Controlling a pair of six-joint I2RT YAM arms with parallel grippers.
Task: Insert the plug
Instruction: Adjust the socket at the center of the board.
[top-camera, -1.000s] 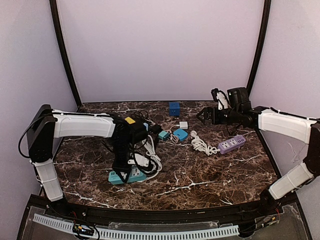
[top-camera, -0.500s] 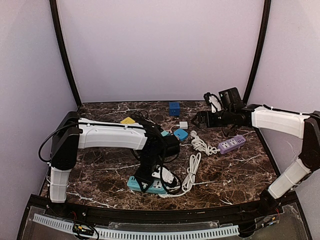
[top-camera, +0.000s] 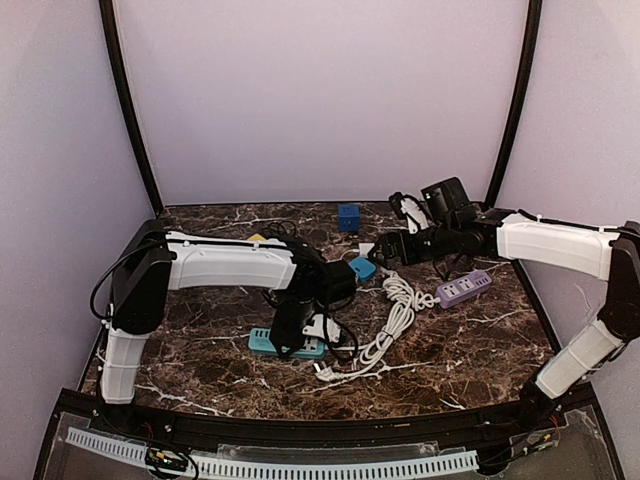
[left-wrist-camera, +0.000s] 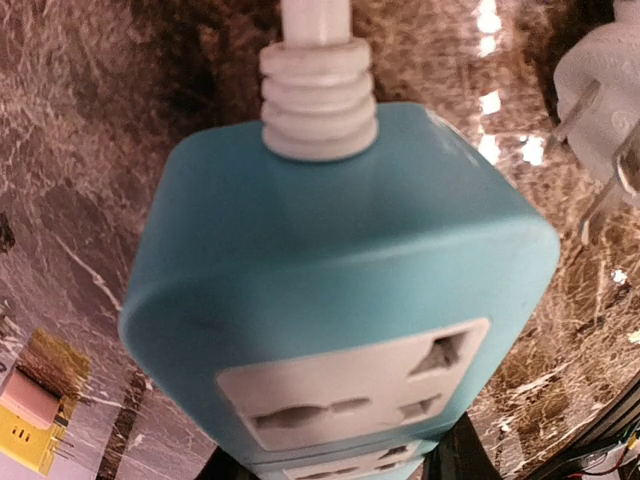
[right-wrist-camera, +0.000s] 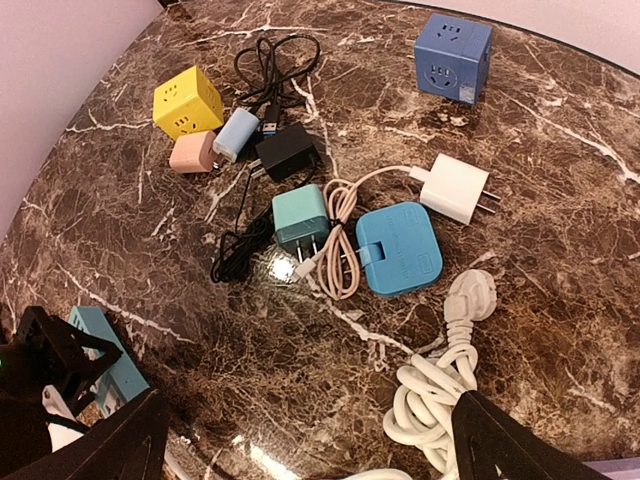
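Observation:
My left gripper (top-camera: 292, 328) is shut on a teal power strip (top-camera: 285, 344) that lies near the front middle of the table. In the left wrist view the strip (left-wrist-camera: 330, 260) fills the frame between my left gripper's (left-wrist-camera: 345, 465) black fingers, with white sockets facing the camera. A white plug (left-wrist-camera: 600, 90) with bare prongs lies just beside the strip. A white cable (top-camera: 385, 325) runs from the strip's side to a plug end (top-camera: 325, 372). My right gripper (top-camera: 383, 252) hovers open and empty above the clutter of chargers, and its own view (right-wrist-camera: 307, 410) shows another white plug (right-wrist-camera: 470, 297).
A purple power strip (top-camera: 463, 288) lies at the right. Behind are a blue cube socket (right-wrist-camera: 453, 57), white charger (right-wrist-camera: 455, 187), blue flat adapter (right-wrist-camera: 400, 250), teal charger (right-wrist-camera: 300, 220), black adapter (right-wrist-camera: 285, 152), yellow cube (right-wrist-camera: 187, 103) and pink adapter (right-wrist-camera: 193, 152).
My left gripper dragged the teal strip from the left toward the front middle, then slightly back, and its white cable stretched out. My right gripper moved left and lower toward the chargers.

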